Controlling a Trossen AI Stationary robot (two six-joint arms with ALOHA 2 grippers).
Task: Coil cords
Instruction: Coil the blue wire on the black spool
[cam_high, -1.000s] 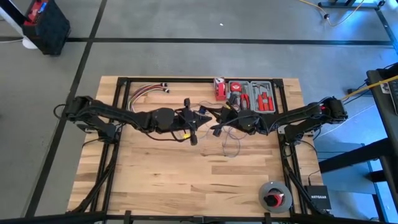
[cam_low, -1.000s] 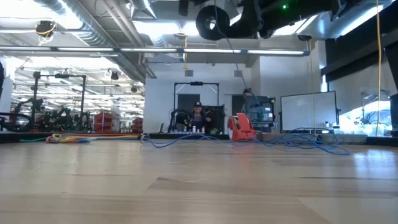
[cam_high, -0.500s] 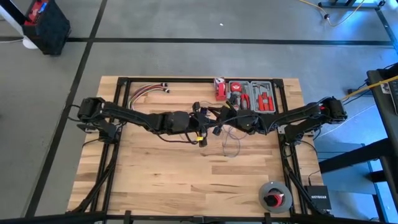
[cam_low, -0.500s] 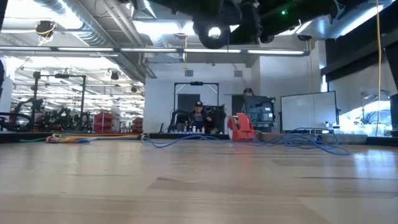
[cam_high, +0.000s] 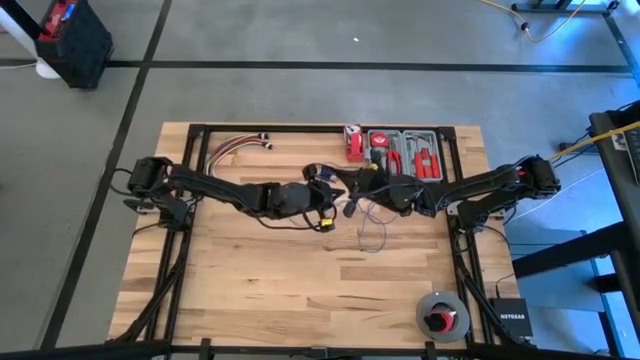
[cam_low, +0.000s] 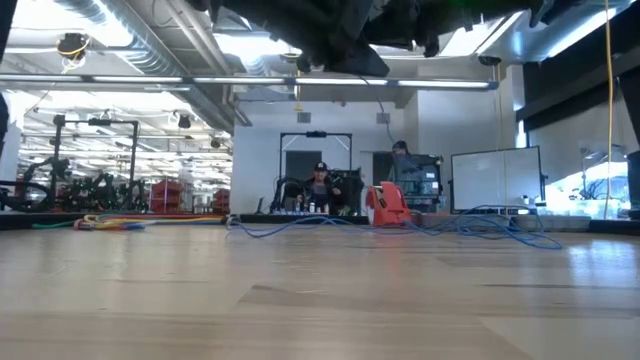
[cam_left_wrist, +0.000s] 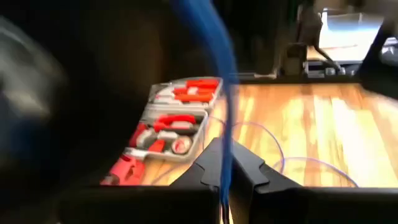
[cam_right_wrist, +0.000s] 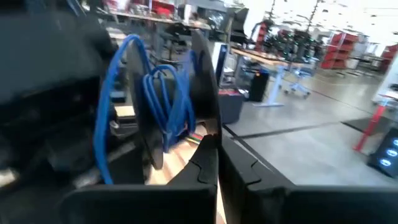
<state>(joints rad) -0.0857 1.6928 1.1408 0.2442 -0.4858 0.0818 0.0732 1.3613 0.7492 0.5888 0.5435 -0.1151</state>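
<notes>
Left arm: dark, six-joint, stretched from the left edge of the surface toward its middle, elbow low, wrist raised. Left hand: two dark fingers pressed together, shut.

Right arm: dark, six-joint, stretched from the right edge toward the middle. Right hand: fingers closed, just beside the left hand, both held above the surface.

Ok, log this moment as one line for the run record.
phase: coiling | left gripper: shut on cord | right gripper: shut on rim of cord spool | both raised mid-table near tool tray | loose cord on table
</notes>
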